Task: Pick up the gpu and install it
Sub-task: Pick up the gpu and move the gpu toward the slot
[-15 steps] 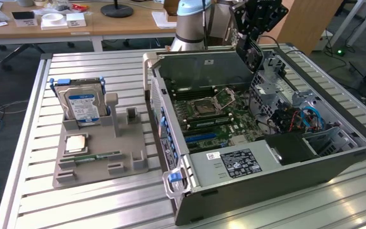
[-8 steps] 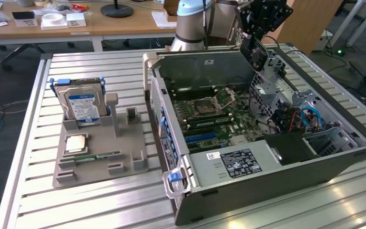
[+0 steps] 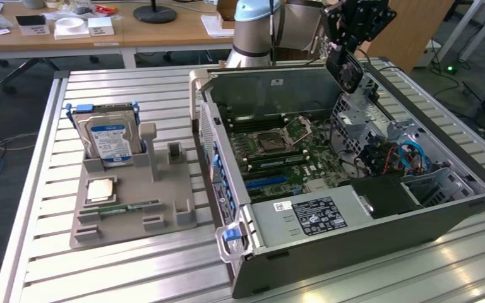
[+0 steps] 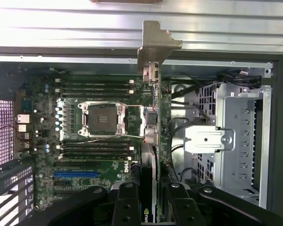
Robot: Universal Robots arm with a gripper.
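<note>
The gripper (image 3: 350,49) holds the gpu (image 3: 345,68) in the air above the open computer case (image 3: 369,249).
In the exterior view the card hangs at one o'clock of the case, over its far rim and well apart from the motherboard (image 3: 287,151) below. The black fingers (image 4: 127,205) are clamped on either side of the card's edge. The wrist view looks along that edge to the metal bracket (image 4: 156,44), with the CPU socket (image 4: 103,118) on the board beneath. At nine o'clock of the case, on the slatted table (image 3: 141,278), a grey holder (image 3: 162,189) carries a hard drive (image 3: 108,140) standing upright and a memory stick (image 3: 131,207) lying flat.
</note>
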